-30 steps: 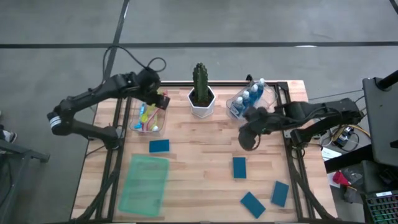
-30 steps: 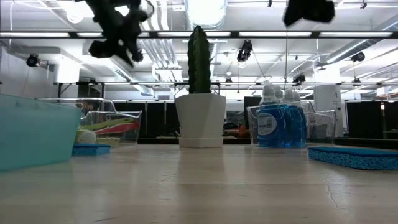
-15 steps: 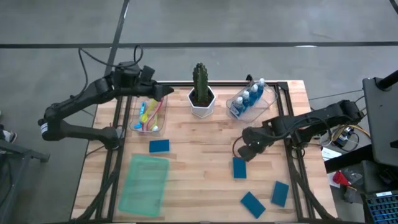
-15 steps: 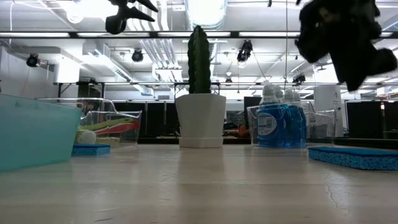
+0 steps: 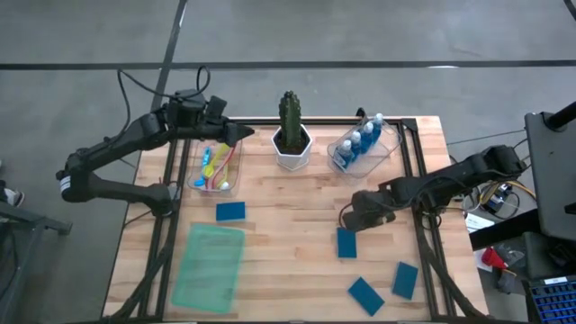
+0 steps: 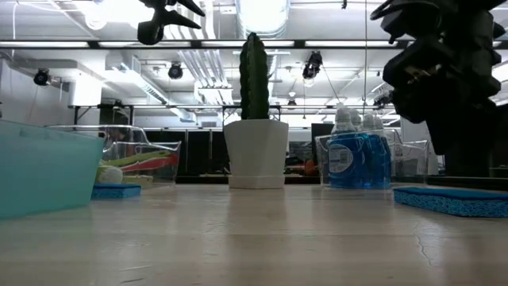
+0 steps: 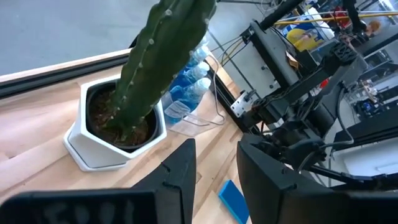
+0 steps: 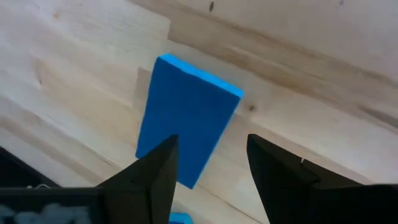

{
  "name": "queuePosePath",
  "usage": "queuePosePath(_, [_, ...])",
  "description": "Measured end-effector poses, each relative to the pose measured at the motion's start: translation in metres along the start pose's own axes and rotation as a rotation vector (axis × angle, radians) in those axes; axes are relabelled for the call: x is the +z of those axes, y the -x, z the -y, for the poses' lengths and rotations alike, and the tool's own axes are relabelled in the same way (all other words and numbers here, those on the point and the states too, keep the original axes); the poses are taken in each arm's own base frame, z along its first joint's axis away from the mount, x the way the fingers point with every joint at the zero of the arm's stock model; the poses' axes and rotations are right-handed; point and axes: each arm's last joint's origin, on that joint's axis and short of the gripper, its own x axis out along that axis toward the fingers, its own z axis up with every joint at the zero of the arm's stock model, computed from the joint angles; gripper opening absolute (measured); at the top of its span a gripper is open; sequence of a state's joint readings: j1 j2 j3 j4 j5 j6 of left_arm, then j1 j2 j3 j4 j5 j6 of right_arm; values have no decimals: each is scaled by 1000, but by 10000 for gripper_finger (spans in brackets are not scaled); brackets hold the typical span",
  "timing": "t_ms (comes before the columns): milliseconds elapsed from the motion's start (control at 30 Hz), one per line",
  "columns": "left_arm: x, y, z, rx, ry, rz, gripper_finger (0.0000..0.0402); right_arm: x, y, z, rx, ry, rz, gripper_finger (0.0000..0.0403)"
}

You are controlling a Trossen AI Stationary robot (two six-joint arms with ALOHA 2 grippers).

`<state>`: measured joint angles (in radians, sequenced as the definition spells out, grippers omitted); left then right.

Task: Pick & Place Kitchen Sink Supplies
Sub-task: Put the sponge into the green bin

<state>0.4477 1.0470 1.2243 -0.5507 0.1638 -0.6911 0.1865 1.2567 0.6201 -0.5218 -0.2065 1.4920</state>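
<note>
Where overhead hides it, parted fingers (image 8: pixel 158 171) above sponge (image 8: pixel 186 118).

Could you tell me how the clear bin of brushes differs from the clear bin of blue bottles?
The brush bin sits left of the cactus; the bottle bin sits right of it. The brush bin holds thin brushes lying flat; the bottle bin holds bottles standing upright. The brush bin lies square to the table edge; the bottle bin is angled. Both are transparent, at the table's far side.
</note>
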Motion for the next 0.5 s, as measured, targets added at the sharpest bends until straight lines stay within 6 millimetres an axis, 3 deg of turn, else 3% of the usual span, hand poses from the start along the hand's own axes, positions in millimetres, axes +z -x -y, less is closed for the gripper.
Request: queuePosePath(500, [0,0,0,-2,12,-2,108,-3,-43,-2,-109,54,-3,181])
